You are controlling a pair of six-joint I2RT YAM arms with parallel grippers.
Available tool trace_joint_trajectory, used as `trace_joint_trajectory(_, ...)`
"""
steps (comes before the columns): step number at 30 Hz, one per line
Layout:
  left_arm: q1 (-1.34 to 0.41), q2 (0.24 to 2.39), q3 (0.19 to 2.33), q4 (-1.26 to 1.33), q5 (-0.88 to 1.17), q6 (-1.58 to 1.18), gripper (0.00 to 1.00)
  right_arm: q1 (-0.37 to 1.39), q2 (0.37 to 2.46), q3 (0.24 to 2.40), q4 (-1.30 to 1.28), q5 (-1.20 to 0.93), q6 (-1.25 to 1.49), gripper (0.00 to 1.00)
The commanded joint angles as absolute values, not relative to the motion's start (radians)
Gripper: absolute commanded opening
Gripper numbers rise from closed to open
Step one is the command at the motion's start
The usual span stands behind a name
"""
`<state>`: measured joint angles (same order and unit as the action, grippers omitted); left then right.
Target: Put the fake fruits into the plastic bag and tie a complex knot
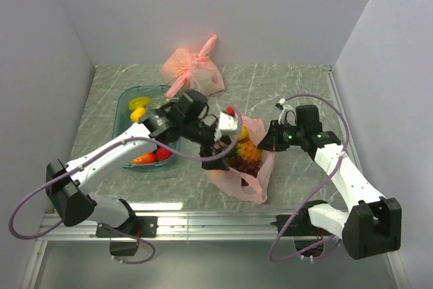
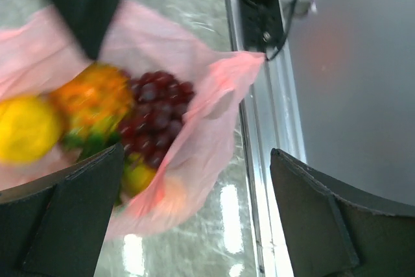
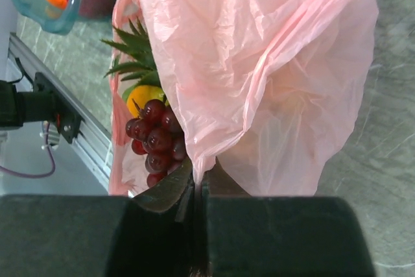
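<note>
Plastic bag (image 1: pixel 243 184) is lying just right of the teal tub (image 1: pixel 145 89), fake fruits (image 2: pixel 155 115) sitting inside. Right gripper (image 3: pixel 198 186) is pinching its rim; left gripper (image 2: pixel 194 154) is hovering above, fingers apart. Film is looking thin, soft, slippery: a bunched rim should grip best.

Left arm (image 1: pixel 101 157), right arm (image 1: pixel 342 167): white links, black joints, black bases, looping lilac cables (image 1: pixel 311 96)

Grey-green marbled tabletop (image 1: pixel 291 86), plain pale lavender back wall (image 1: pixel 237 11), matching side walls (image 1: pixel 34 65) closing in left and right, silver metal rail (image 1: pixel 216 221) along the near edge, soft white glare on the tabletop's front strip
</note>
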<state>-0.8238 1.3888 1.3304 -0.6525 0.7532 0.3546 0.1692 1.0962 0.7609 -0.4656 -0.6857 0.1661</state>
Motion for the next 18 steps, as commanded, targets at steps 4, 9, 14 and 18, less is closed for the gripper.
trace_joint_trajectory(4,-1.017,1.443,1.264,-0.476,0.595,0.494,0.99,0.166,1.097,0.824,-0.499,-0.681,0.143,0.21)
trace_joint_trajectory(9,-1.064,1.578,1.287,-0.408,0.571,0.523,0.93,0.150,1.075,0.867,-0.543,-0.646,0.115,0.47)
trace_joint_trajectory(14,-1.089,1.660,1.292,-0.373,0.489,0.554,0.71,0.095,1.063,0.911,-0.571,-0.627,0.072,0.62)
trace_joint_trajectory(18,-1.048,1.588,1.279,-0.397,0.547,0.503,0.27,0.052,1.094,0.986,-0.575,-0.614,0.019,0.66)
